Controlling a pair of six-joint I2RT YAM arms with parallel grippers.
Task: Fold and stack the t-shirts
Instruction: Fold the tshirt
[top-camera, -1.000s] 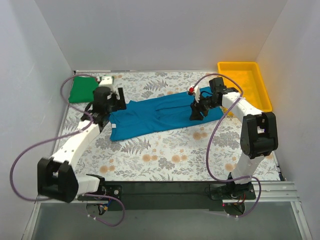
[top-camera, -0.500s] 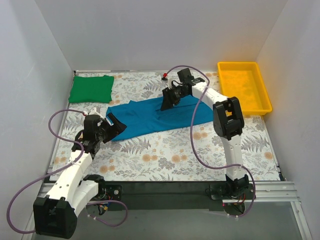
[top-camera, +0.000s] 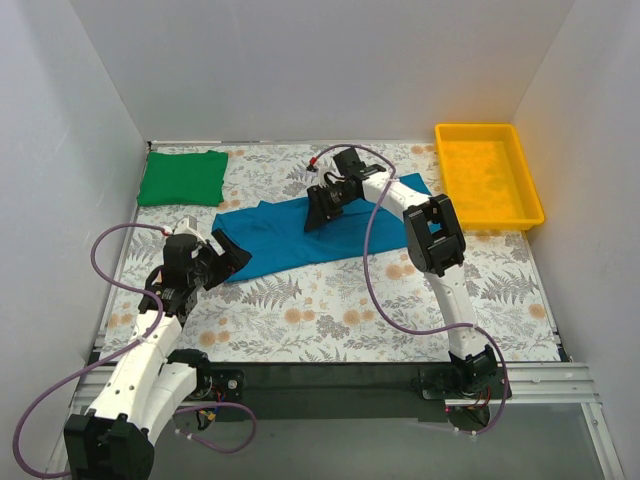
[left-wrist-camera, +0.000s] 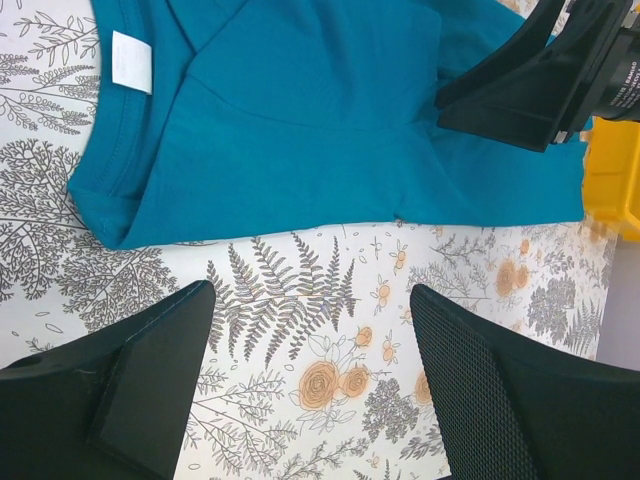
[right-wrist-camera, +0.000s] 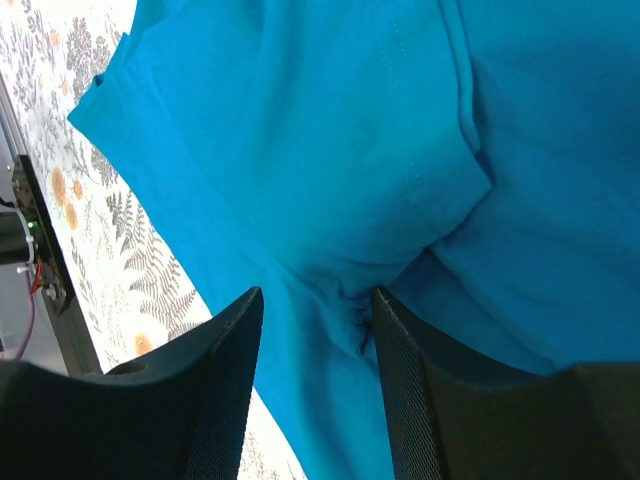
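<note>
The teal-blue t-shirt (top-camera: 280, 232) lies spread lengthwise across the middle of the table. Its white neck label (left-wrist-camera: 130, 62) is at its left end. The bright green t-shirt (top-camera: 182, 178) lies folded at the back left. My left gripper (top-camera: 228, 252) is open and empty, just off the teal shirt's left end, with bare table between its fingers (left-wrist-camera: 312, 300). My right gripper (top-camera: 316, 212) is over the middle of the teal shirt. Its jaws stand apart in the right wrist view (right-wrist-camera: 316, 300), with a small pucker of teal cloth (right-wrist-camera: 200, 120) between them.
A yellow plastic tray (top-camera: 488, 172) stands at the back right. White walls enclose the table on the left, back and right. The right arm (top-camera: 400, 195) reaches across the teal shirt's right half. The black rail (top-camera: 330, 385) runs along the near edge.
My right gripper has moved left along the teal shirt, from its right end to its middle. My left gripper has pulled back from the back left to the shirt's near-left corner, uncovering the green shirt.
</note>
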